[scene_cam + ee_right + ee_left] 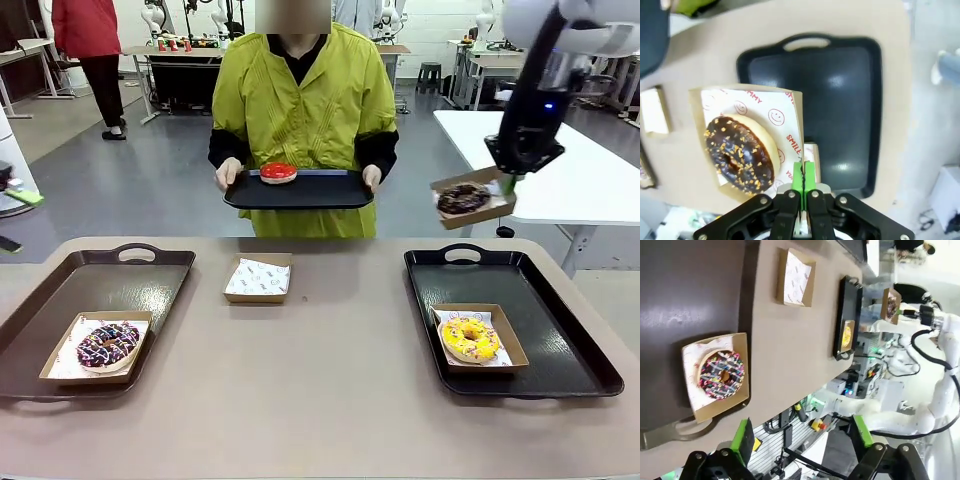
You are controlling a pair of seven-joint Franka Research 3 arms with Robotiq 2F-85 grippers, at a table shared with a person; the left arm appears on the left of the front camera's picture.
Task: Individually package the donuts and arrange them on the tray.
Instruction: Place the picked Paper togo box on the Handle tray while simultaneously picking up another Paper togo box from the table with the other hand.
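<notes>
Chocolate donut [740, 155] is riding in a cardboard box [772, 107], which the right tool [803, 176] is pinching by one edge, hanging above the right tray [840, 90]; a boxed yellow donut is lying below it, and the left tool [801, 437] is idling spread.

Robotics lab, open hall. Grey floor [150, 180], white work tables [560, 170] around, stool [429, 75] by far bench [478, 58]. White robot arm [585, 20] reaches over our table [330, 380]; beneath it cables [912, 342], red emergency-stop button [816, 425]. Second person [90, 50] stands at back.
</notes>
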